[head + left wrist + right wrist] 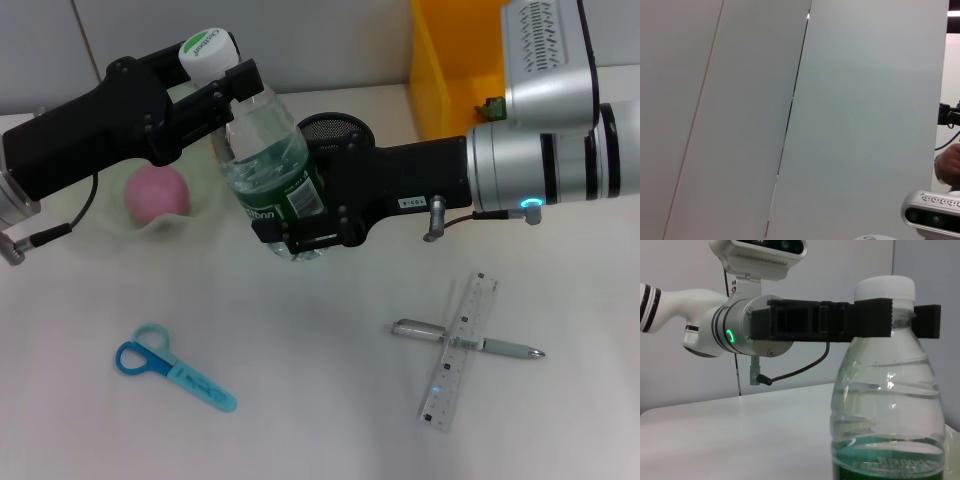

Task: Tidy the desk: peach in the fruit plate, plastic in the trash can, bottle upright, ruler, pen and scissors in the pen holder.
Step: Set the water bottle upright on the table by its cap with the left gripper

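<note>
White table point(320, 420) carries all. Yellow trash can point(445, 65) behind bottle, to right. Green plate point(120, 215) left of bottle, peach point(156, 193) inside. Bottle point(272, 165) held above table, tilted: left tool point(222, 82) clamps neck under cap, right tool point(300, 238) clamps base. Mesh holder point(335, 128) just behind bottle. Ruler point(458, 352) crossing pen point(470, 343), right-front of bottle. Scissors point(172, 368) left-front.

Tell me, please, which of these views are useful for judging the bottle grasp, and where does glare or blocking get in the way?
Head view: the bottle is clear, both claws on it, left claw at the neck, right claw at the label. Right wrist view: sharp, close on the bottle. Left wrist view: mostly bare wall.
</note>
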Controlling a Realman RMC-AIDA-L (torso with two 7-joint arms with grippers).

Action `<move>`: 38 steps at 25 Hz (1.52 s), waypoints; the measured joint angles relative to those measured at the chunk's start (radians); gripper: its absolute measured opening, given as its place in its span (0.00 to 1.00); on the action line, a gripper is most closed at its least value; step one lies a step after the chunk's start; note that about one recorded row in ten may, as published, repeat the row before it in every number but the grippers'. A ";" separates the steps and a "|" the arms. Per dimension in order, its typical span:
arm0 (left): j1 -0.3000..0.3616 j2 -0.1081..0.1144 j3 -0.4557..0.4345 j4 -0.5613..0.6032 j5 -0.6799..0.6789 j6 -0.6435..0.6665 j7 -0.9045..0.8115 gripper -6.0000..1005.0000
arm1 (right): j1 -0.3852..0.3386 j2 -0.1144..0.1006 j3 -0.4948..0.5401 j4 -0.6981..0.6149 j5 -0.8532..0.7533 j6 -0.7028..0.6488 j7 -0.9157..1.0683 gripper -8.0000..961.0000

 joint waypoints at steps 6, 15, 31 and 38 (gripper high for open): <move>0.003 -0.001 0.000 0.000 0.000 0.000 -0.007 0.45 | -0.003 0.001 0.000 -0.001 -0.002 0.000 -0.001 0.78; 0.007 -0.002 0.000 0.000 0.000 0.000 -0.007 0.45 | -0.001 0.001 -0.001 -0.002 -0.004 -0.001 -0.001 0.79; 0.004 -0.001 0.000 0.000 0.001 0.000 -0.007 0.45 | 0.003 0.002 -0.005 -0.006 -0.021 -0.001 0.004 0.82; 0.003 0.000 -0.003 0.000 0.022 0.000 -0.005 0.45 | 0.002 0.001 -0.001 -0.010 -0.022 -0.007 0.010 0.83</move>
